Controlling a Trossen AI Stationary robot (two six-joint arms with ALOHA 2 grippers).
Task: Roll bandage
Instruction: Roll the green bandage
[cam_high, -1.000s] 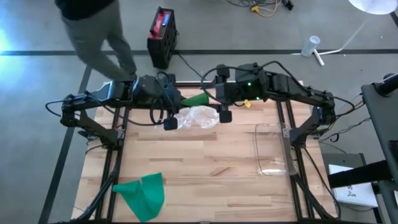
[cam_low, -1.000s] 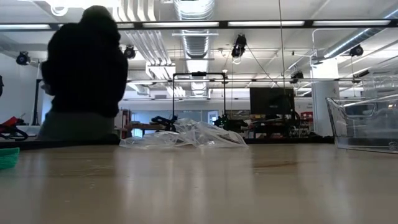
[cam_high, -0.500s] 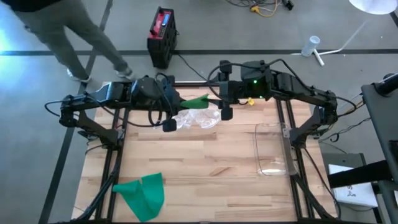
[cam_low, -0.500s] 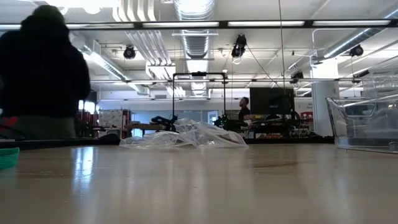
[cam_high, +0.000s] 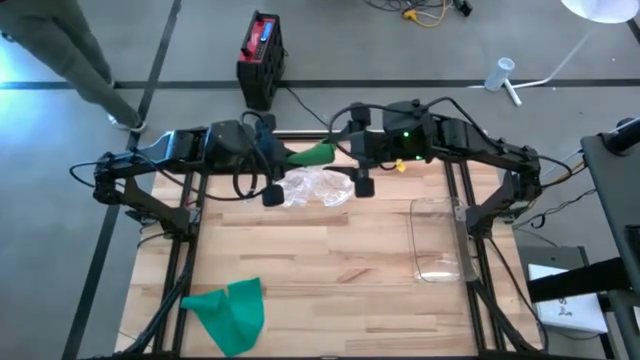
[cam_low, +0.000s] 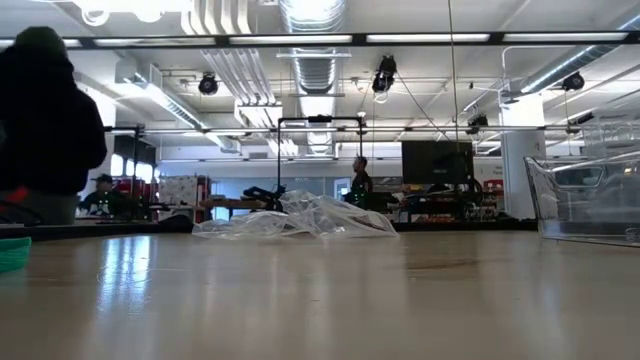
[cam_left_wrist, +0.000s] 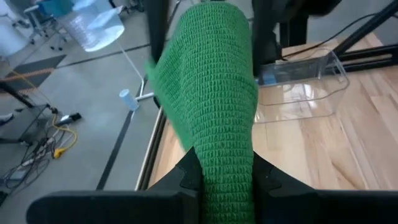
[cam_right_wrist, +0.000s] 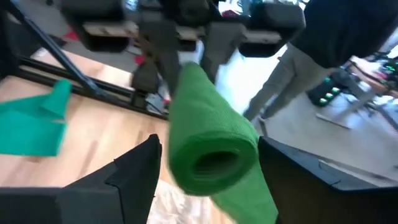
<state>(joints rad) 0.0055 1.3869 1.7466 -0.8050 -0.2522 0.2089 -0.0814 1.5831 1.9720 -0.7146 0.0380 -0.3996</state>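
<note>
Item: green bandage (cam_high: 312, 154). Left claw (cam_left_wrist: 224, 177) clamped on one end of roll; right claw (cam_right_wrist: 208, 155) apart around roll. Keep strip taut while you wind.

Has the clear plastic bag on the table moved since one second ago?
No. In the high view the plastic bag lies at the same place against the table planks and the clear bin.

Bandage (cam_left_wrist: 214, 106) bright green, knit grid weave; rolled end (cam_right_wrist: 211, 146) same green. Second cloth (cam_high: 230, 312) at table corner darker teal-green, plain. Table (cam_high: 330, 270) light wood planks, pale grain stripes. Arms and gripper fingers (cam_right_wrist: 134, 165) black. Crumpled plastic bag (cam_high: 315, 187) clear-whitish. Bin (cam_high: 440, 240) clear. Box on floor (cam_high: 260, 50) black with red and blue top. Floor grey, dark lines. Person's trousers (cam_high: 70, 50) grey.
</note>
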